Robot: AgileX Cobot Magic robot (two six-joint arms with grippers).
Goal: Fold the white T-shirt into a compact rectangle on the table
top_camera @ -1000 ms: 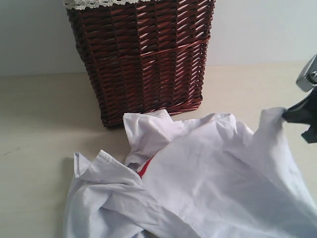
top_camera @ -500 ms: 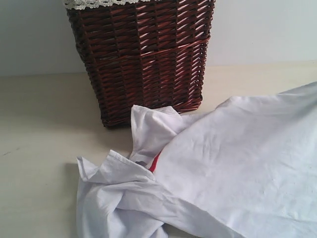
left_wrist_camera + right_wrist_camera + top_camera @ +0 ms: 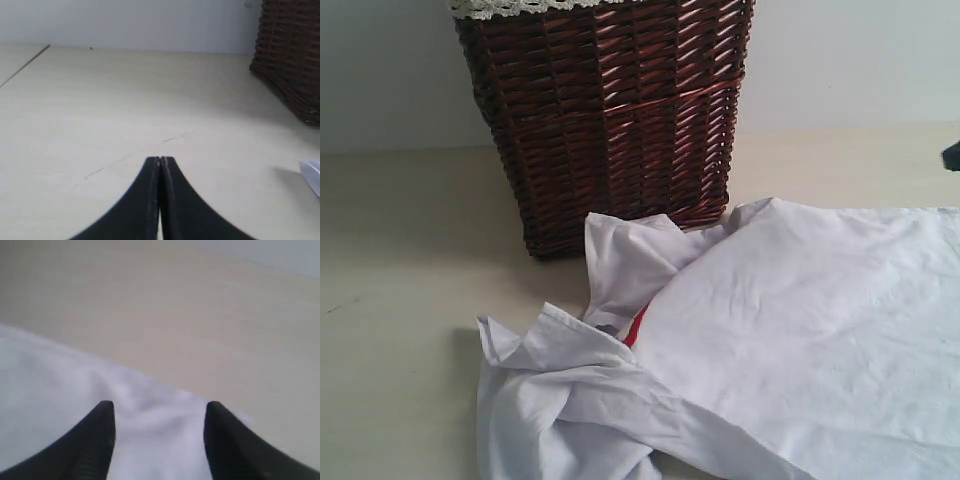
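Observation:
The white T-shirt (image 3: 790,320) lies crumpled on the pale beige table (image 3: 400,260), its right part spread flat, its left part bunched, with a sliver of red patch (image 3: 636,326) showing in a fold. My right gripper (image 3: 159,407) stands open above a corner of the shirt (image 3: 75,400), nothing between its fingers; only a dark bit of it (image 3: 952,155) shows at the exterior view's right edge. My left gripper (image 3: 160,159) is shut on nothing, over bare table (image 3: 125,100), with a corner of the shirt (image 3: 311,172) far off to one side.
A dark red-brown wicker basket (image 3: 610,120) with a white lace rim stands at the back, touching the shirt's far edge; it also shows in the left wrist view (image 3: 290,55). A pale wall (image 3: 860,60) rises behind the table.
The right gripper pulled the shirt's corner out to the right, spreading the cloth, then let go; the lifted edge has dropped flat onto the table.

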